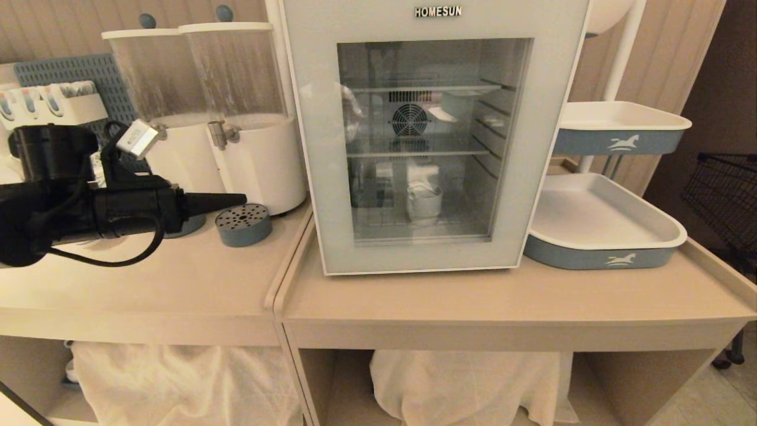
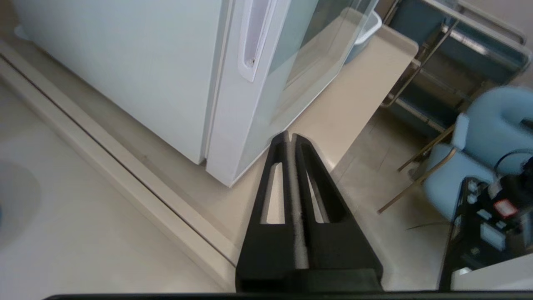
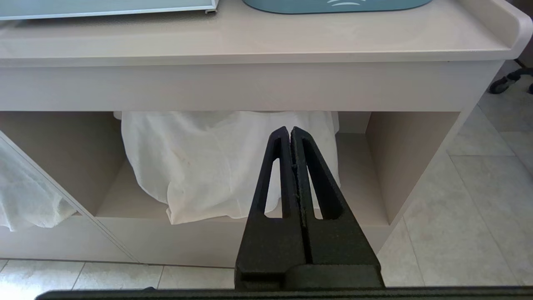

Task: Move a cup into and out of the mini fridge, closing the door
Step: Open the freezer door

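Head view: white boxy glass-fronted mini fridge (image 1: pixel 434 136) on beige counter (image 1: pixel 502 302), its pale-framed glass door (image 1: pixel 520 236) closed. Squat white ceramic cup (image 1: pixel 424 203) inside, on the bottom wire shelf. Left pincer (image 1: pixel 233 200) level above the counter, left of the fridge, fingers pressed together, holding nothing.

Left wrist view: pincer (image 2: pixel 290 135) tips near the door's lower corner; long handle recess (image 2: pixel 256 37) beyond.

Right wrist view: right pincer (image 3: pixel 290 130) fully closed, empty, low before the counter's cloth-filled shelf (image 3: pixel 195 166).

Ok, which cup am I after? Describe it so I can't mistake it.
Find the mini fridge, the white glass-fronted HOMESUN box on the counter's right half. Look through its shut door to the bottom level: the cup stands there, near the middle. It is squat and white, the only cup visible inside the fridge.
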`<state>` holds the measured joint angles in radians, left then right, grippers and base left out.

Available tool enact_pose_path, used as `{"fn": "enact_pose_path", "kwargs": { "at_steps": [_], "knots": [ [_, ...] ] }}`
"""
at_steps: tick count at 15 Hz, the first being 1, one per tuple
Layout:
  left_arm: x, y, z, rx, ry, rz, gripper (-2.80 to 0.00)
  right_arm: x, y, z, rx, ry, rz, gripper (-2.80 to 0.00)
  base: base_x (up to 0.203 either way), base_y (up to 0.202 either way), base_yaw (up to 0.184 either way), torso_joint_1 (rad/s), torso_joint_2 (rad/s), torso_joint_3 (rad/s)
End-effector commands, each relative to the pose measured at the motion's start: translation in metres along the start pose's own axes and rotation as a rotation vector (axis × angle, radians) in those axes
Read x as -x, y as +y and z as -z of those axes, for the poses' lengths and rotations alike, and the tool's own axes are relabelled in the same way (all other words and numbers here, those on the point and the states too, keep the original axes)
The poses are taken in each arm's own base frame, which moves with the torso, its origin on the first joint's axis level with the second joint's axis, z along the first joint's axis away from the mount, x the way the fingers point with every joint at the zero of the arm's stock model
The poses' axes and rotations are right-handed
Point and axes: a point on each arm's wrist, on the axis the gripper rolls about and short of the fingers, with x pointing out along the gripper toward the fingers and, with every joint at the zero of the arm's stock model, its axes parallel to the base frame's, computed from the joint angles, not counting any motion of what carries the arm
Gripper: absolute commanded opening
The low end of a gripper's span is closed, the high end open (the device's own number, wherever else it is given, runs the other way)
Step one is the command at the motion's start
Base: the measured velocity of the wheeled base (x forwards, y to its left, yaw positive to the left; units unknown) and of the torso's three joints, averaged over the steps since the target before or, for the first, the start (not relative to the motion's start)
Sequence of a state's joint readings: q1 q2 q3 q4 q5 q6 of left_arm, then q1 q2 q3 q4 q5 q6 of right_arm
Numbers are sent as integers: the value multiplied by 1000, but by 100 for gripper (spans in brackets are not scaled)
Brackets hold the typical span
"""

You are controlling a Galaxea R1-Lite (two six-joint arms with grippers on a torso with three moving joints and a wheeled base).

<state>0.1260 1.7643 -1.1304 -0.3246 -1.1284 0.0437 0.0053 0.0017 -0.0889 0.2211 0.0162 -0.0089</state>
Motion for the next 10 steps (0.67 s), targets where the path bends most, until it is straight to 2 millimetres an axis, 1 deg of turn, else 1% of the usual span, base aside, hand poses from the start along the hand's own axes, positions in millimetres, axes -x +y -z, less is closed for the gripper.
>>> {"fn": "enact_pose_path", "kwargs": {
  "at_steps": [1, 2, 4, 5, 7, 9, 10],
  "knots": [
    [-5, 7, 6, -16, 10, 15, 0, 0, 0, 0, 0, 3, -1, -280, 0, 0, 0, 0, 0, 0],
    [-7, 9, 8, -50, 12, 24, 0, 0, 0, 0, 0, 3, -1, -280, 0, 0, 0, 0, 0, 0],
    [-15, 9, 8, -81, 9, 107, 0, 0, 0, 0, 0, 3, -1, -280, 0, 0, 0, 0, 0, 0],
    [-17, 8, 5, -91, 0, 170, 0, 0, 0, 0, 0, 3, -1, -280, 0, 0, 0, 0, 0, 0],
    [-21, 3, -7, -129, -18, 255, 0, 0, 0, 0, 0, 3, -1, -280, 0, 0, 0, 0, 0, 0],
    [-27, -5, -15, -163, -26, 289, 0, 0, 0, 0, 0, 3, -1, -280, 0, 0, 0, 0, 0, 0],
    [-31, -5, -16, -168, -26, 306, 0, 0, 0, 0, 0, 3, -1, -280, 0, 0, 0, 0, 0, 0]
  ]
}}
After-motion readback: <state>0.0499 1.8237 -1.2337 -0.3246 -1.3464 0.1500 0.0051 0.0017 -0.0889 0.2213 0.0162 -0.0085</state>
